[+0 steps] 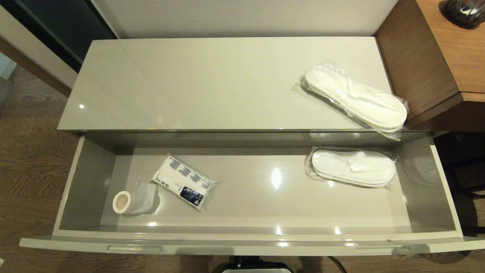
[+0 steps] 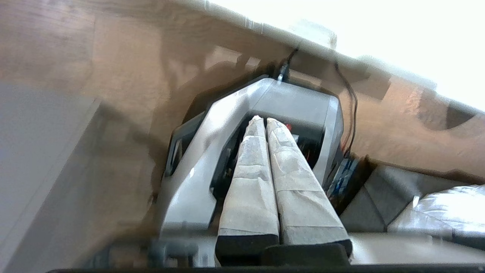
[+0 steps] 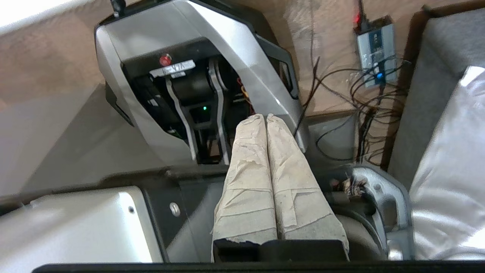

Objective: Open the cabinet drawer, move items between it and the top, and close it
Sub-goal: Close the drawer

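Note:
The wide cabinet drawer (image 1: 87, 182) stands pulled out below the glossy beige top (image 1: 189, 83). Inside it at the left lie a white wrapped bundle with blue print (image 1: 185, 182) and a small white roll (image 1: 130, 201). At the drawer's right lies a pair of slippers in clear plastic (image 1: 352, 167). Another sealed pair of slippers (image 1: 354, 98) rests on the top at its right end. Neither arm shows in the head view. My left gripper (image 2: 261, 120) and my right gripper (image 3: 260, 117) are both shut and empty, each hanging over the robot's own base.
A brown wooden unit (image 1: 435, 64) stands against the cabinet's right end, with a dark object (image 1: 464, 11) on it. Wood floor surrounds the cabinet. The robot's grey base (image 3: 212, 57) and loose cables (image 3: 360, 106) lie under the grippers.

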